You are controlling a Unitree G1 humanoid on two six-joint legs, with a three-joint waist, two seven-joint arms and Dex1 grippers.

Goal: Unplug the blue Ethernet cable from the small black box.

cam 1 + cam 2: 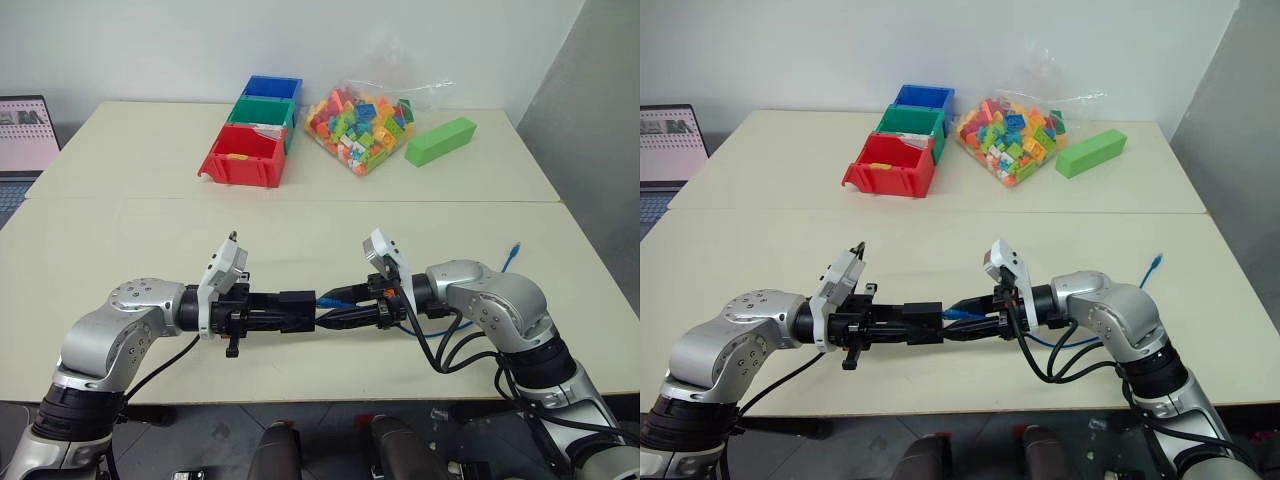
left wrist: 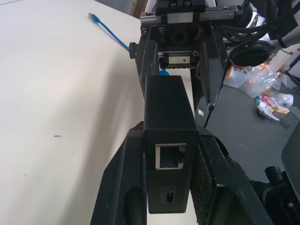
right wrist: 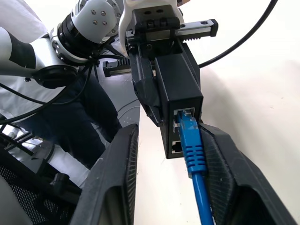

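A: Where is the small black box (image 2: 168,140) being kept?

B: It is being held above the near edge of the cream table (image 1: 130,250), clamped between the two fingers of the left gripper (image 1: 292,311), which is closed tight on its sides. An empty port is being shown on the face turned to the left wrist camera.

A: And the blue Ethernet cable (image 3: 193,154)?

B: Its plug is being seen seated in the upper port on the box's opposite face. The cord is being led back between the fingers of the right gripper (image 1: 975,322), and its far end is lying on the table by the right edge.

A: Is the cable being gripped?

B: The right gripper's fingers are being held partly apart on either side of the plug; whether the plug is being touched cannot be told.

A: What is being left at the back?

B: Red bin (image 1: 243,157), green bin (image 1: 262,113) and blue bin (image 1: 272,88) in a row, a bag of toy bricks (image 1: 360,125) and a green block (image 1: 440,141).
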